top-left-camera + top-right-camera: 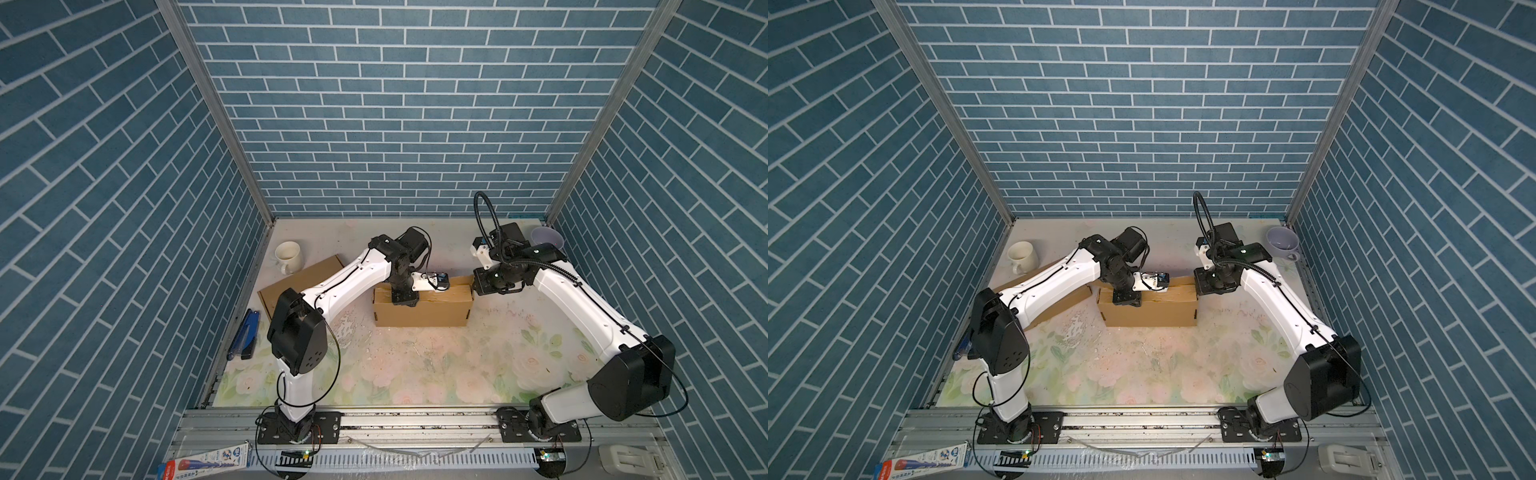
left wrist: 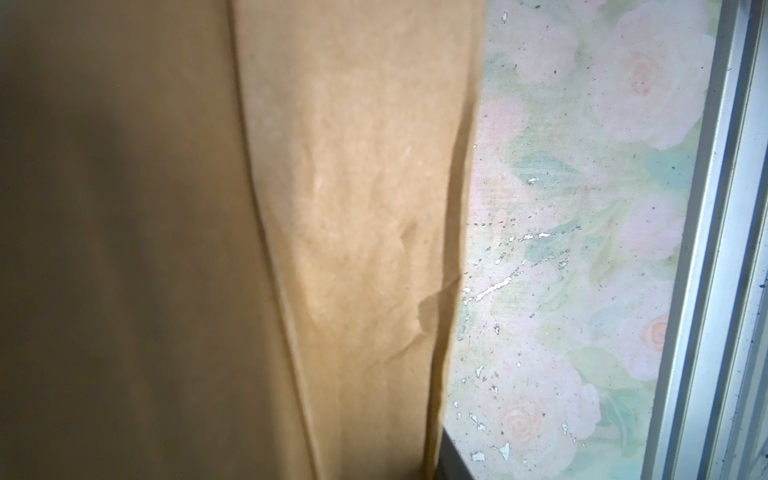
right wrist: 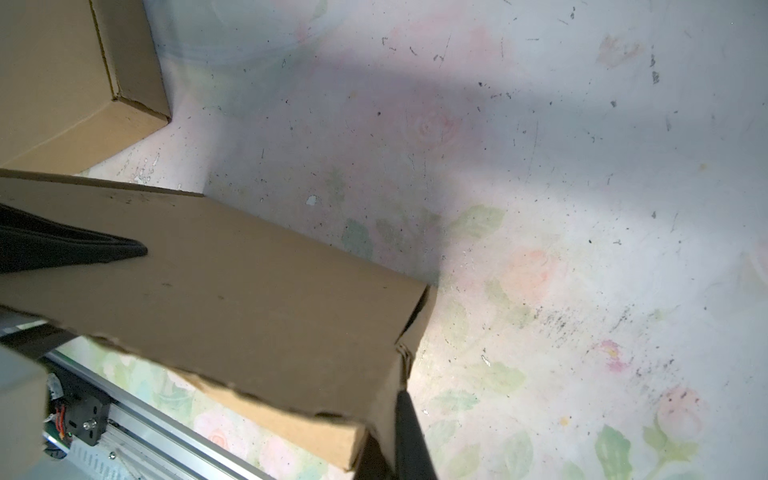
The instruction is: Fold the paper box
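The floral counter (image 1: 415, 365) carries the paper box (image 1: 424, 313) at its middle, between my two arms, with a second cardboard box (image 1: 299, 282) lying near it on my left. My right hand (image 1: 476, 286) is clenched on the paper box's right end, cardboard pinched between its fingers (image 3: 83, 249). My left hand (image 1: 405, 299) rests on the top at the left end, and I cannot tell whether it grasps anything.

Brown cardboard paper box (image 1: 424, 313), oblong, upright at the table's (image 1: 415, 365) middle, lid flap folded down
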Action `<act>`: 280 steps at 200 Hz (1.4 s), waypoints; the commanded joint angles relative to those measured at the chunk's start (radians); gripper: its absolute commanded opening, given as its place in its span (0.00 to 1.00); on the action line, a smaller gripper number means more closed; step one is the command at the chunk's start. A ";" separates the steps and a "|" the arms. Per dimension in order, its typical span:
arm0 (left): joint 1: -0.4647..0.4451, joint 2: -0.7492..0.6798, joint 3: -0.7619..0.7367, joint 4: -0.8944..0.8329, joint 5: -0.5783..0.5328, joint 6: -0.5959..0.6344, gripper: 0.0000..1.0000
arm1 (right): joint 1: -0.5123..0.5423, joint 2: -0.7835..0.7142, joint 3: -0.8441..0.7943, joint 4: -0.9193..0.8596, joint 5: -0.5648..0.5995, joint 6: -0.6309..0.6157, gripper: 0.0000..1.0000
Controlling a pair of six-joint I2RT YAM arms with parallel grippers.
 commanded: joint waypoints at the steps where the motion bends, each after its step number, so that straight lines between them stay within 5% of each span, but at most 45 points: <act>1: -0.016 0.073 -0.037 -0.009 -0.030 0.010 0.25 | 0.004 0.007 0.076 0.005 -0.051 0.106 0.00; 40: -0.016 0.074 -0.031 -0.009 -0.028 0.010 0.25 | 0.007 0.006 0.034 0.029 -0.086 0.204 0.00; 88: -0.016 0.071 -0.029 -0.009 -0.030 0.010 0.25 | 0.015 -0.058 -0.128 0.144 0.006 0.304 0.00; 139: -0.019 0.073 -0.028 -0.010 -0.030 0.011 0.25 | 0.014 0.024 0.124 -0.106 0.042 0.128 0.25; 164: -0.019 0.071 -0.032 -0.010 -0.034 0.010 0.25 | 0.014 0.084 0.220 -0.194 0.065 0.067 0.29; 248: -0.019 0.074 -0.040 -0.004 -0.035 0.011 0.25 | 0.015 0.126 0.244 -0.239 0.082 0.009 0.19; 280: -0.019 0.069 -0.041 -0.004 -0.041 0.011 0.25 | 0.015 0.118 0.230 -0.213 0.076 0.044 0.01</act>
